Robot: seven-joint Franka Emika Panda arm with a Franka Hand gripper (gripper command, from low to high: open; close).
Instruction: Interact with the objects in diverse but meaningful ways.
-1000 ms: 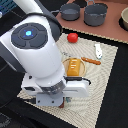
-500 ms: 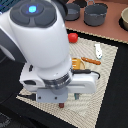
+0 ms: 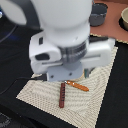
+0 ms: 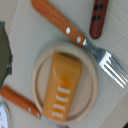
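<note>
One orange-yellow ridged block, on round plate

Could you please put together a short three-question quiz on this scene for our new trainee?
1. True or false: in the wrist view, the orange-yellow ridged block lies on a round wooden plate.
2. In the wrist view, which utensil lies just beside the plate's rim? A) a spoon B) the orange-handled fork C) a whisk
3. In the exterior view, what long dark thing lies on the striped mat below the arm?

Key:
1. True.
2. B; its tines lie just beside the plate.
3. The dark brown sausage stick, near an orange handle.
</note>
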